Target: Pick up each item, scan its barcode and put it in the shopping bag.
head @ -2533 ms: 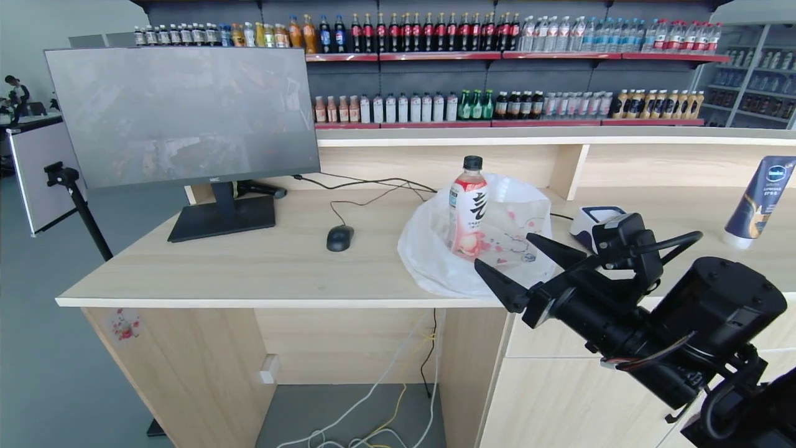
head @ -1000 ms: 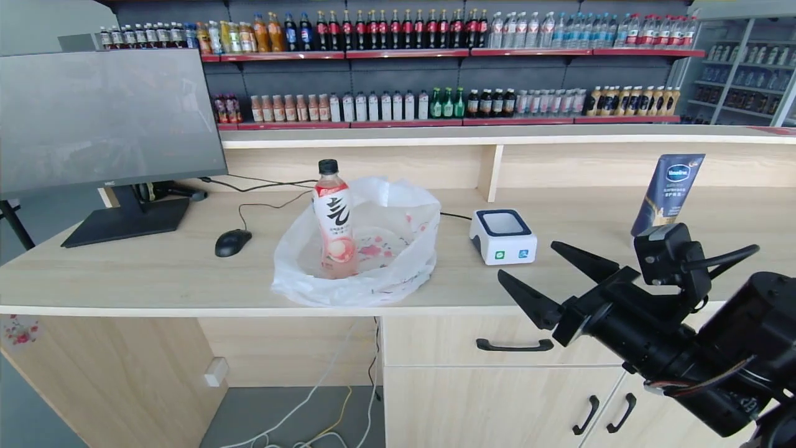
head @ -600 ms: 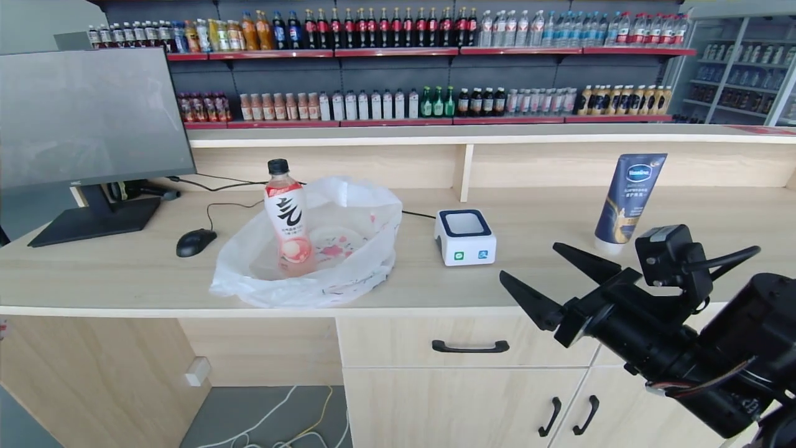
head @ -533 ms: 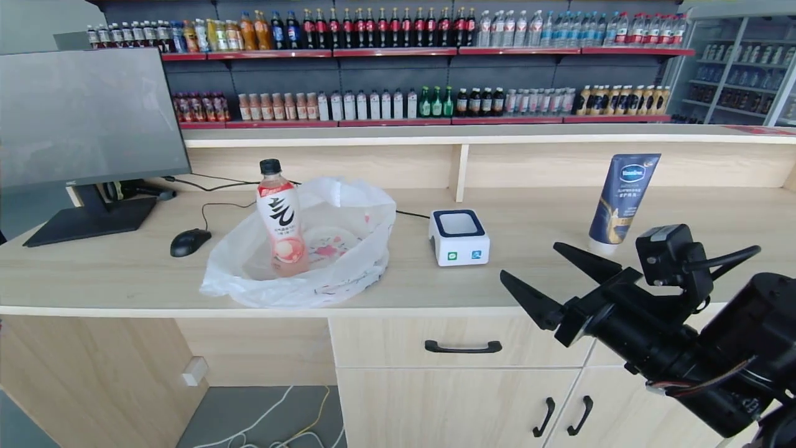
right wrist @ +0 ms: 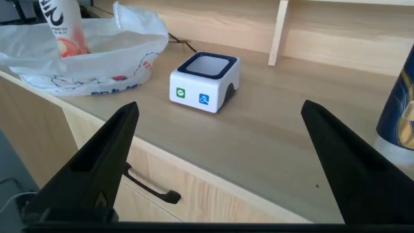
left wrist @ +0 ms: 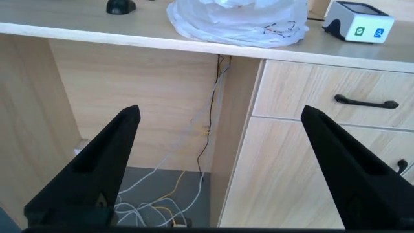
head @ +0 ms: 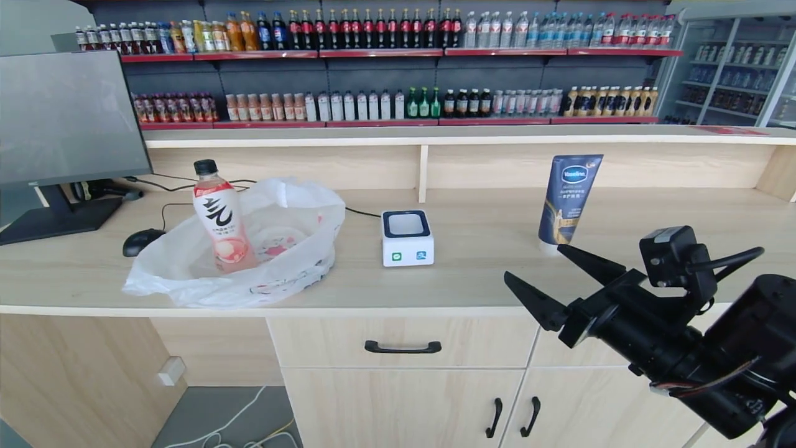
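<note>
A pink drink bottle (head: pixel 219 218) stands upright inside the white shopping bag (head: pixel 292 249) on the wooden counter (head: pixel 485 280). A white barcode scanner (head: pixel 407 238) sits to the right of the bag, and a dark blue tube (head: pixel 567 198) stands upright farther right. My right gripper (head: pixel 533 261) hangs open and empty over the counter's front edge, just in front of the tube, facing the scanner (right wrist: pixel 205 81). The right wrist view also takes in the bottle (right wrist: pixel 61 29) and the tube (right wrist: pixel 398 110). My left gripper (left wrist: pixel 220 111) is open and empty below counter height, facing the cabinet front under the bag (left wrist: pixel 239 19).
A monitor (head: pixel 62 118) and a mouse (head: pixel 142 241) occupy the counter's left end. A raised ledge (head: pixel 435 134) runs along the back, with drink shelves behind. Drawers with black handles (head: pixel 403 346) sit under the counter, and loose cables (left wrist: pixel 194 162) hang in the open bay.
The whole head view has shifted: the camera moved right along the counter, bringing the scanner and tube toward the middle. Bottle, bag, scanner and tube kept their places. The right gripper stayed open.
</note>
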Controlling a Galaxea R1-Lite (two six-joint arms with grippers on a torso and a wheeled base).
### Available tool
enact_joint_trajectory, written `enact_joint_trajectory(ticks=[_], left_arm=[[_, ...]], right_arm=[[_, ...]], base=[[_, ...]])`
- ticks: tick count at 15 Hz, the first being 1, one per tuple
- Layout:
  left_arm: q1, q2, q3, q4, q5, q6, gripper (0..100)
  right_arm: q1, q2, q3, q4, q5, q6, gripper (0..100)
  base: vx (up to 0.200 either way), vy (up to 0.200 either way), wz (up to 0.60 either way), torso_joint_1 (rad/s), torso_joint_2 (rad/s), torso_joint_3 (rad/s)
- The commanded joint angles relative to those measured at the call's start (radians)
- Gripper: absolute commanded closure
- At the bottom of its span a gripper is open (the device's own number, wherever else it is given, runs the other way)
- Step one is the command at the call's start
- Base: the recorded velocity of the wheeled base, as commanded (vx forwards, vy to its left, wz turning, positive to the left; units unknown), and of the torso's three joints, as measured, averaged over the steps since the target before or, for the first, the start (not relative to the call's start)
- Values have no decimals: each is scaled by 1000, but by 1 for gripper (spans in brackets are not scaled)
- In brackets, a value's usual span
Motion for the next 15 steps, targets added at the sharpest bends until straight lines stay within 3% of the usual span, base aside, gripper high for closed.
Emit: enact_joint_trajectory(ticks=[1,4,6,7,11,15], left_arm=[[1,0,0,0,0,-1,0],[1,0,0,0,0,-1,0],[1,0,0,-1,-1,2,0],[1,0,0,-1,-1,4,0],[1,0,0,0,-1,4,0],[1,0,0,0,-1,2,0]], right_arm=[[-7,2,2,-2,0,0,0],[-9,3,2,-2,0,-3,0],[-38,19,14,-2,-6,3,0],[-105,2,25,-2,-3,-3,0],[-124,-7,13,-2,9,-11,0],[-199,14,2,-2,-35,1,0]], base=[[0,-200,0,2,12,-2],[0,-200,0,4,-4,4],[0,0,0,0,0,0],[0,0,0,0,0,0],[0,0,0,0,0,0],[200,0,0,-6,-6,4]])
